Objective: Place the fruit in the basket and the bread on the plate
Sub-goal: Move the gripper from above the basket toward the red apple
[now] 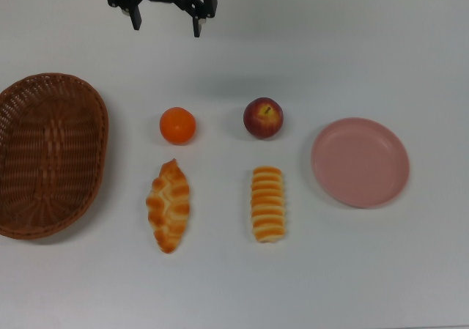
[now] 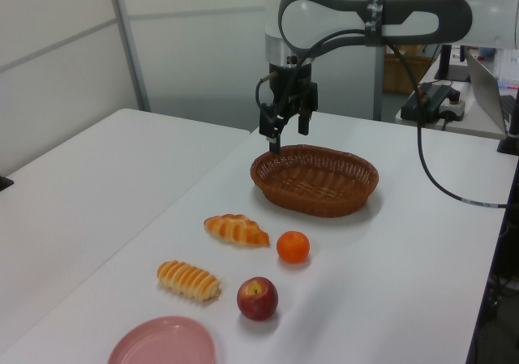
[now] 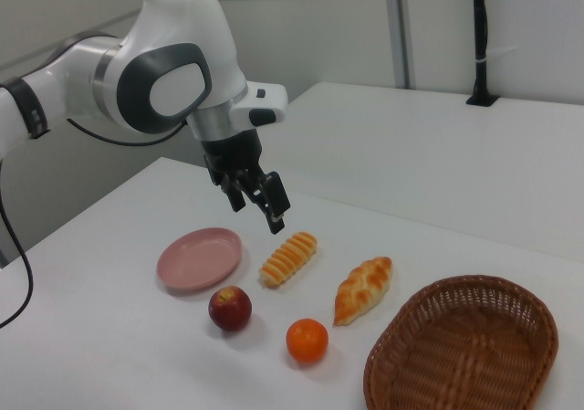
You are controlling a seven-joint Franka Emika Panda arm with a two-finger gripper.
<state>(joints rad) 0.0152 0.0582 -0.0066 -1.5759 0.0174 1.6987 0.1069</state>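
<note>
In the top view, an orange (image 1: 177, 125) and a dark red apple (image 1: 263, 118) sit side by side mid-table. In front of them lie a braided pastry (image 1: 168, 205) and a ridged roll (image 1: 268, 204). The wicker basket (image 1: 47, 153) is at the top view's left and holds nothing. The pink plate (image 1: 360, 162), at the top view's right, is bare. My gripper (image 1: 166, 23) hangs open and empty above the table's far edge, well away from every item. The left view puts the gripper (image 2: 289, 133) above the table just behind the basket (image 2: 315, 177). In the right view the gripper (image 3: 258, 207) hovers above the table behind the plate (image 3: 199, 258) and roll (image 3: 288, 257).
A second white table (image 2: 89, 177) adjoins on the left view's left. A black cable (image 2: 442, 186) trails from the arm across the left view's right. A laptop (image 2: 491, 80) and a power strip (image 2: 434, 100) sit behind.
</note>
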